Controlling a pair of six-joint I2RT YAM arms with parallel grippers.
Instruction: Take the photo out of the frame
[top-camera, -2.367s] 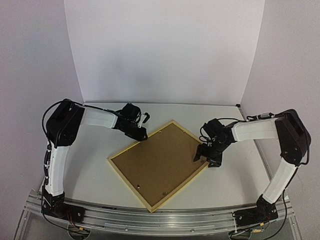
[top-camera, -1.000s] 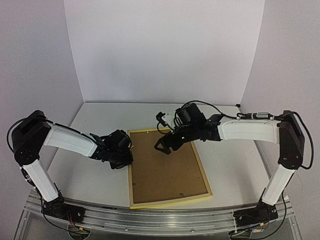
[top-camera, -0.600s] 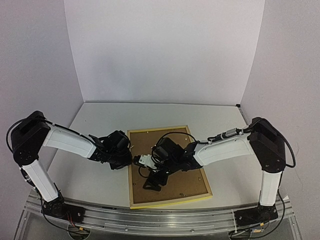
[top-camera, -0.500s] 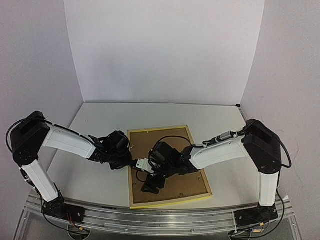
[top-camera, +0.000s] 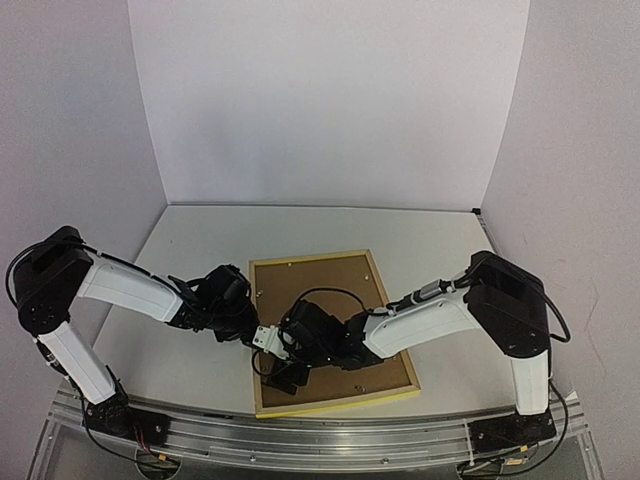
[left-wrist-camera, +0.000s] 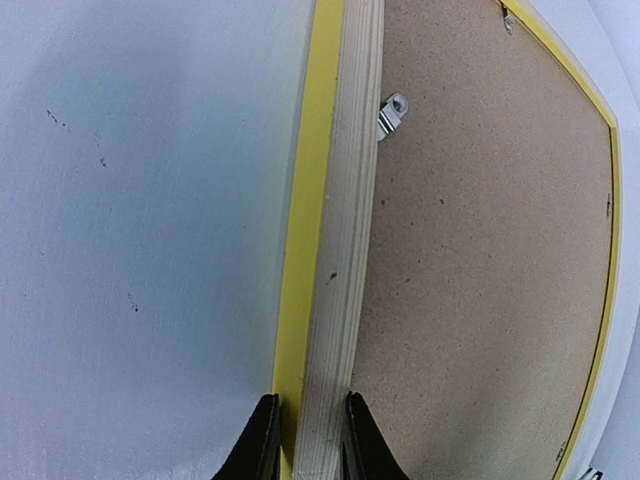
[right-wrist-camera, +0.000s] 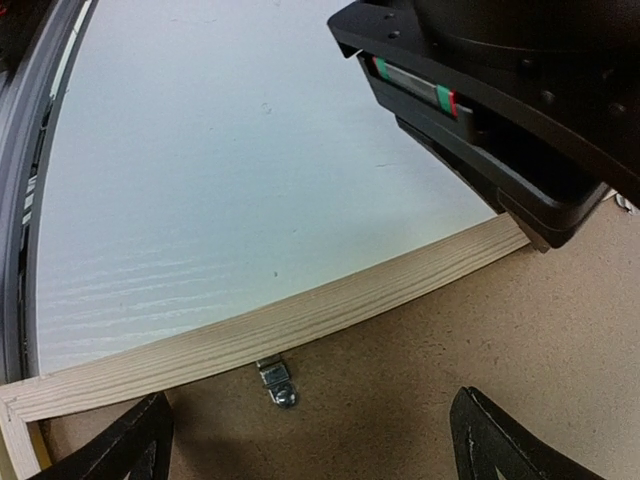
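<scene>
Left claw (left-wrist-camera: 308, 450): clenched on the left rail of the frame (top-camera: 340, 398), one fingertip (left-wrist-camera: 262, 440) set on the yellow outer edge and the other on the rail's inner side. The left arm is seen lying low over the counter (top-camera: 200, 240).

Frame: laid face down at mid-counter, near the front edge, its long sides running roughly front to back. The brown board (top-camera: 330, 290) is seated inside it, back uppermost. The photo is hidden beneath the board and cannot be seen.

Right claw (right-wrist-camera: 315, 430): released, jaws spread wide, held over the board by the frame's near-left corner. A small metal clip (right-wrist-camera: 277, 382) is seen between the spread fingers, fixed at the rail's inner edge. No contact with clip or board can be confirmed.
</scene>
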